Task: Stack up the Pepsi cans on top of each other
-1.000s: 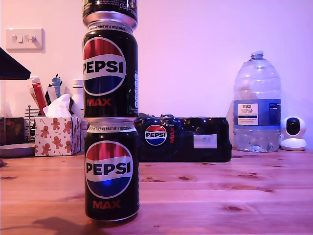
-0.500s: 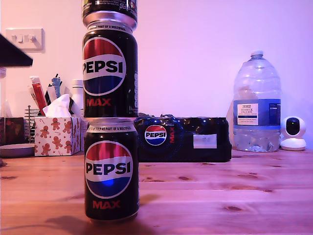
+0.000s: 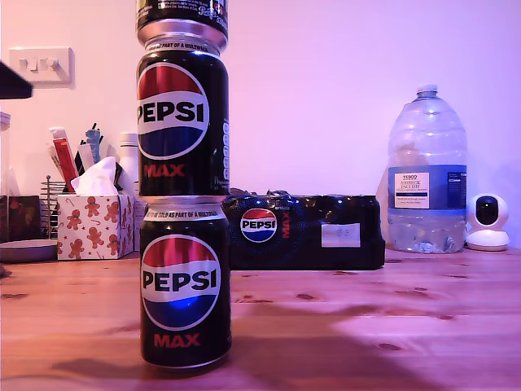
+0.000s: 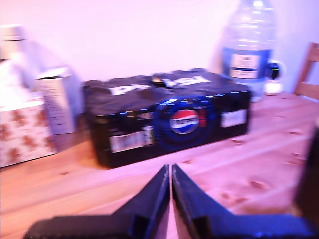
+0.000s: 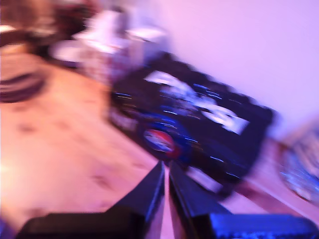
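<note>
Three Pepsi cans stacked in one column on the wooden table (image 3: 407,326), toward the exterior view's left: bottom can (image 3: 185,281), middle can (image 3: 182,116), top can (image 3: 181,13) cut off by the frame's upper edge. One shrink-wrapped multipack (image 3: 305,231) behind, one water bottle (image 3: 427,171), one tissue box (image 3: 95,220).

My first gripper (image 4: 170,185) clenched on nothing, tips together; my second gripper (image 5: 165,180) likewise, view badly blurred. No can at either set of fingers; both face the multipack. Open tabletop toward the exterior view's right of the stack.
</note>
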Controlling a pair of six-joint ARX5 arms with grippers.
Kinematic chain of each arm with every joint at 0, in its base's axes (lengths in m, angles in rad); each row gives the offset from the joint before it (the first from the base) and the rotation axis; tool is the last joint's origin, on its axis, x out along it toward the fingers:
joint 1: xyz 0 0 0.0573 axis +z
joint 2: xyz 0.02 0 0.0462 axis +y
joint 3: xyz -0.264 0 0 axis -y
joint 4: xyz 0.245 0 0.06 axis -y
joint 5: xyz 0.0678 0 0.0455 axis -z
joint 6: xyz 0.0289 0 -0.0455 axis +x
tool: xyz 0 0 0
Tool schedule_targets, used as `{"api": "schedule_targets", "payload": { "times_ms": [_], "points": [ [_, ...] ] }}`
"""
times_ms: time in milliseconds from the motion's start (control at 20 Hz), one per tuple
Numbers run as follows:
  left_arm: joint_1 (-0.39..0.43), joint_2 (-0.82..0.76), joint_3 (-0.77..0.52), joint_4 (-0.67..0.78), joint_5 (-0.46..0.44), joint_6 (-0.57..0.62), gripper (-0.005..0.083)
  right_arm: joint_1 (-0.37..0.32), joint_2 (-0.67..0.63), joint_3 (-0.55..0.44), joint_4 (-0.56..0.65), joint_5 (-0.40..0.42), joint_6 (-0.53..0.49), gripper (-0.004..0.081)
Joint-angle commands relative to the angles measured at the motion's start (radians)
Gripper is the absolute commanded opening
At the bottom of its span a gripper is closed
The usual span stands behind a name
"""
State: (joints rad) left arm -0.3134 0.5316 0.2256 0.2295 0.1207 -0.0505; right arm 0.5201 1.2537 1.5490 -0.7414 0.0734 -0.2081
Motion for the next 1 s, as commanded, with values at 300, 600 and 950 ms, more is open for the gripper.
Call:
{"api": "schedule_targets", "payload": {
  "times_ms": [300, 600, 950],
  "points": [
    [0.058, -0.003, -0.021, -0.005, 0.002, -0.029, -0.0017, -0.215, -0.246, -0.348, 0.216, -0.023, -0.005, -0.0013],
    [0.095, -0.003, -0.021, -0.037, 0.002, -0.07, -0.0017, -0.432, -0.379, -0.589, 0.399, -0.239, -0.002, -0.0013],
    [0.104, -0.004, -0.022, -0.05, 0.03, -0.082, -0.002, -0.53, -0.472, -0.848, 0.649, -0.396, 0.078, -0.0013]
  ]
}}
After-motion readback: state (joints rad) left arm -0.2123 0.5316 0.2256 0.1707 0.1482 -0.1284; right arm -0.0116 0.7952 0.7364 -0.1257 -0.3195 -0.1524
